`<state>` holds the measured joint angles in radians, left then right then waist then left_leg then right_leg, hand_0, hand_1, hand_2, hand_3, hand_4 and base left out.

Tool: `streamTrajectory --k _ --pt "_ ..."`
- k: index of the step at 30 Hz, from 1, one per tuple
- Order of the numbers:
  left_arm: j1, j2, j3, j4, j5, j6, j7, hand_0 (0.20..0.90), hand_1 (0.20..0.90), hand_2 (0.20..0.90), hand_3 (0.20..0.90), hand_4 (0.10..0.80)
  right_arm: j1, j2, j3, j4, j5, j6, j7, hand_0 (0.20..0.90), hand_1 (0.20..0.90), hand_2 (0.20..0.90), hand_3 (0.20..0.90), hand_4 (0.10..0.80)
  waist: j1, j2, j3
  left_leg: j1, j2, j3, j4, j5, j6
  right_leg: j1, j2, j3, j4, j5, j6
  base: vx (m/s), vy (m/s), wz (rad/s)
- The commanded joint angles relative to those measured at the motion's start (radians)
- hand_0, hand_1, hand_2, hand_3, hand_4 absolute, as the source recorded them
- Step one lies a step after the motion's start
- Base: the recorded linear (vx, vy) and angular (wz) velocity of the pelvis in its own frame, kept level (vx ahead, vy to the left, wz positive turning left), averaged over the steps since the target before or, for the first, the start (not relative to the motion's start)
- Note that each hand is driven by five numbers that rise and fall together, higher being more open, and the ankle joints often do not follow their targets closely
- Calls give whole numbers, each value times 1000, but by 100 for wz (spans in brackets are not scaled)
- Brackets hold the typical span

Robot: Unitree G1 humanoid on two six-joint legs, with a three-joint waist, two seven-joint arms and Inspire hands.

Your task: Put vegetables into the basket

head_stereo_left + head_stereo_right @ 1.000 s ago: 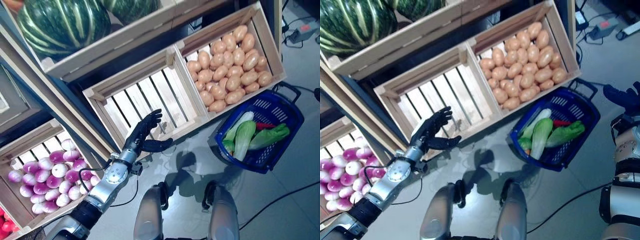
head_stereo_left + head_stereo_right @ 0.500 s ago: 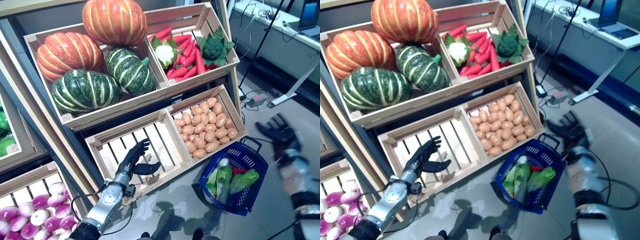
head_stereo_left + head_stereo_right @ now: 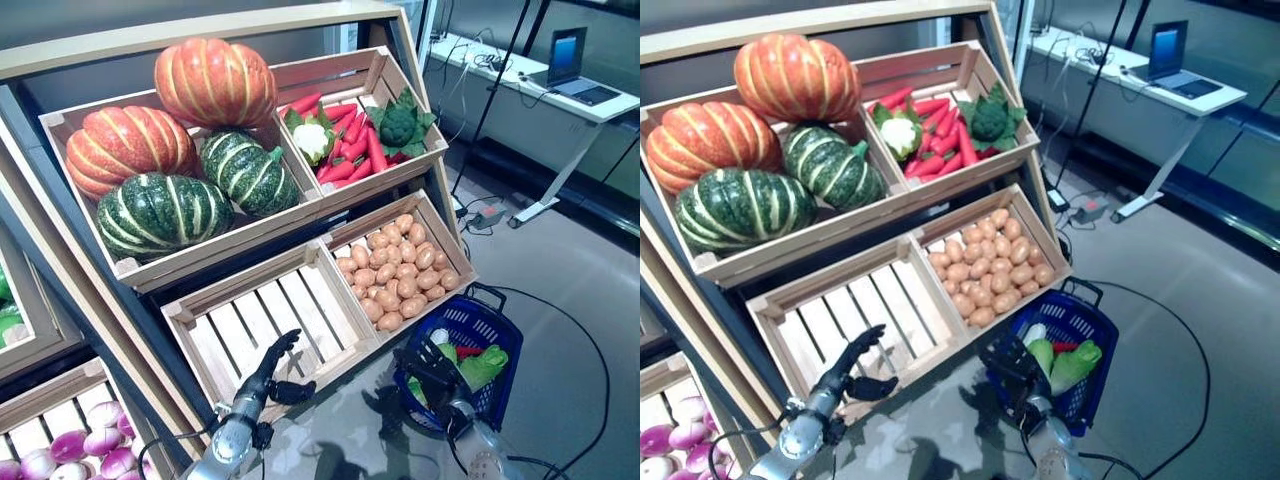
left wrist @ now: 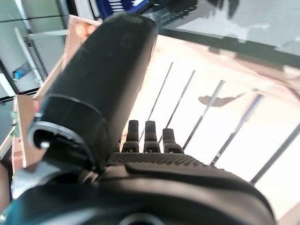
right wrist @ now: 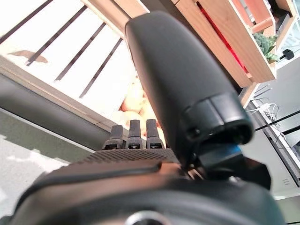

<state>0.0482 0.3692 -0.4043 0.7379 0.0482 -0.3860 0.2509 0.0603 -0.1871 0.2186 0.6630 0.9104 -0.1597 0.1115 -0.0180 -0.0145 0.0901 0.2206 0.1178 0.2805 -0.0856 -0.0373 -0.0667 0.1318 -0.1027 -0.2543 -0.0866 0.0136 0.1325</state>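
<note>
Both hands empty, fingers straight and spread. Left hand (image 3: 272, 368) low centre-left, hovering at front lip of empty slatted crate (image 3: 262, 318). Right hand (image 3: 428, 368) low centre-right, hovering over left part of blue basket (image 3: 497, 337).

Basket on floor, lower right; already some greens (image 3: 482, 364) inside, plus something white and a red bit. More veg up on shelf: potatoes mid-right, carrots w/ cauliflower and broccoli (image 3: 355, 135) upper centre, pumpkins (image 3: 180, 140) upper left, purple-white turnips (image 3: 85, 446) bottom left corner.

Risks, judged from layout:
- Left hand at the one crate w/ nothing in it; closing there = empty grab, wasted reach.
- Right hand very near basket rim; careless swing up towards potatoes could clip rim or handle, shove or tip basket, spill greens.
- Potatoes round, heaped on sloped crate; poking the pile could send neighbours rolling over front edge to floor.
- Pumpkins prob. too big for one hand and for basket.
- Basket partly hidden behind right arm, so drop aim uncertain.
</note>
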Motion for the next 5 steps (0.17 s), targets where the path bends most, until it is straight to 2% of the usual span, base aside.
streamTrajectory --k 1,5 --pt "-34 -53 53 118 22 -84 32 900 900 900 900 800 -41 50 -4 49 36 -29 66 900 900 900 900 800 -14 -9 4 -64 -15 -14 -2 20 18 11 -16 -3 -1 11 -31 37 2 1" --pt "-26 -99 31 228 8 -73 -35 900 900 900 900 800 -33 84 29 138 51 27 107 900 900 900 900 800 -7 -6 11 -67 -22 -33 -2 23 21 16 -17 -4 -1 10 -32 1 9 3"
